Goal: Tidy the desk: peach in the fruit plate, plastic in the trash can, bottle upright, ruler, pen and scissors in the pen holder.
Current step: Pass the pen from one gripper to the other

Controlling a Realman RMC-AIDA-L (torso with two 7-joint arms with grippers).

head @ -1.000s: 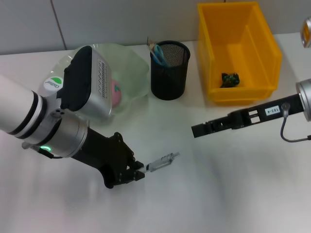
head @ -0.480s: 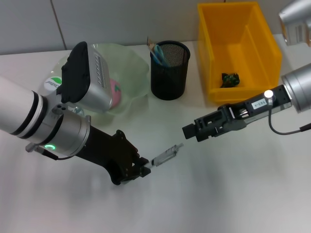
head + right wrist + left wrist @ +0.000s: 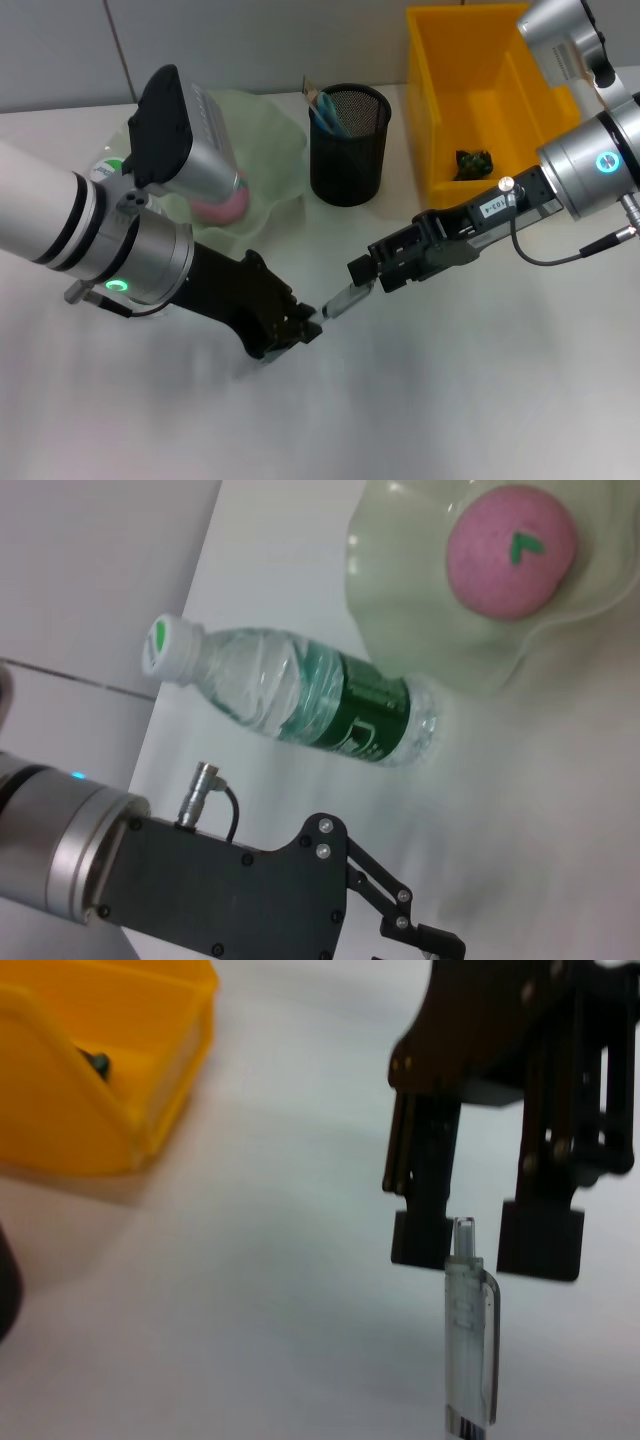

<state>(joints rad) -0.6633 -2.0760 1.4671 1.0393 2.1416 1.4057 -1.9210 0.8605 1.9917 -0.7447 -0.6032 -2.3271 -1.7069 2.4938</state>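
Handover of pen [image 3: 345,300] between two arms, seen over the desk [image 3: 480,400]. Nearest the robot, the left gripper [image 3: 300,330] grasps one end of the clear pen, which slants up and away, lifted off the desk by appearance. Just beyond, the right gripper [image 3: 365,272] meets the free end; in the left wrist view its pads [image 3: 420,1238] stand parted on either side of the pen's tip, one pad apparently touching it, not yet clamped.

For a clean transfer, the right gripper should probably slide a little farther along the barrel before closing, so that the grasp falls behind the tip, and the left should let go only once that grasp is firm. The pen should then be turned upright before it is lowered.

Farther back stands the black mesh pen holder [image 3: 349,145], already holding blue items, well apart from the handover. To its left, the peach [image 3: 222,205] lies in the fruit plate [image 3: 270,140]; the bottle [image 3: 300,700] stands upright just beside that plate. At the far right, the yellow trash can [image 3: 490,110] holds a dark scrap.
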